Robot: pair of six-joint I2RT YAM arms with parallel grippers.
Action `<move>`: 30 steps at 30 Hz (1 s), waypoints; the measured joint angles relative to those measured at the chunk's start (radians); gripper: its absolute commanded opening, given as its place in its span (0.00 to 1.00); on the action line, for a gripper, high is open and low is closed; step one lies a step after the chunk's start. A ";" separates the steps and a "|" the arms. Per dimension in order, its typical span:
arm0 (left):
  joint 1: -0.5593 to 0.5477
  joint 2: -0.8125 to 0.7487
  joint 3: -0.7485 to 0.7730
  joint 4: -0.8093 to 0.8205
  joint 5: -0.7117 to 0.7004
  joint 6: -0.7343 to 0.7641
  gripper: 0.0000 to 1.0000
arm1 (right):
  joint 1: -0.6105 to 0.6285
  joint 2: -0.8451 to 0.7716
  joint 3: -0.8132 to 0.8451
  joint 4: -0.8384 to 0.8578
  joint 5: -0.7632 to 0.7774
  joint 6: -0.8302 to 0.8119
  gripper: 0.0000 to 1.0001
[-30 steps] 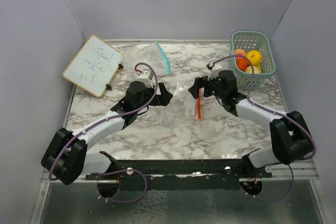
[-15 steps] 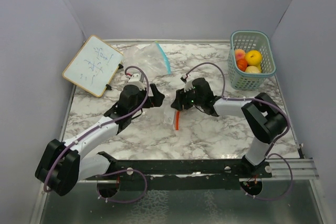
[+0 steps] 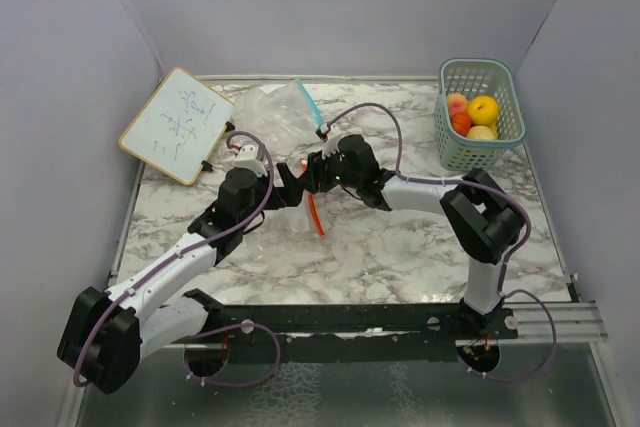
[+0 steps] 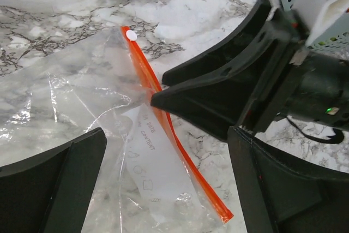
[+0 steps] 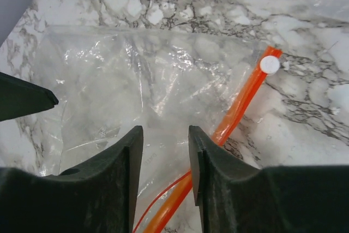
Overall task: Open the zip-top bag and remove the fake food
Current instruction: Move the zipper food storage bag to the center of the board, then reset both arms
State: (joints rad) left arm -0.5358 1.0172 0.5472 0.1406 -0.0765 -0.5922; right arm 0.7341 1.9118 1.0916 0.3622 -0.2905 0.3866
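Marble-patterned table (image 3: 400,247), plain grey walls (image 3: 350,7) on three sides. My count from the remote station:

1. Zip-top bag (image 3: 295,222). Clear film with an orange zip strip (image 4: 163,135) and a white slider (image 4: 131,35) at the strip's far end. It lies flat at the centre of the top view. A white printed label panel sits just beside the strip.

2. Fake food (image 3: 463,122). It sits in a teal basket (image 3: 478,64) at the upper right of the top view, well apart from the bag. I make out a yellow lemon (image 3: 485,108), a peach (image 3: 457,103), a red-orange tomato (image 3: 461,124) and one pale yellow piece (image 3: 482,133) I cannot name.

3. Left pincer (image 3: 287,185). Spread wide and gripping nothing. Its fingers (image 4: 60,184) fill the lower corners of the left wrist view, with the bag on the table between them.

4. Right pincer (image 5: 163,135). It faces the left one at the centre of the top view. Its fingers (image 5: 117,173) stand close together with a narrow gap. The tips are at the bag's film, just beside the orange strip. I cannot tell whether they pinch the film.

5. Second clear bag (image 3: 265,107), with a blue zip. Upper centre of the top view, beyond both pincers.

6. Whiteboard (image 3: 175,125). Yellow frame, blue writing, set askew at the upper left of the top view.
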 measured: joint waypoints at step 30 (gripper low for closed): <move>0.004 0.131 -0.035 0.097 0.043 0.011 0.96 | -0.314 -0.711 -0.357 -0.345 0.640 -0.126 0.99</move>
State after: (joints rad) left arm -0.5320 1.1484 0.5121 0.2379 -0.0334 -0.5812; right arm 0.4206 1.2003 0.7349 0.0170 0.3500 0.2604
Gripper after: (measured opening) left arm 0.956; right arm 0.994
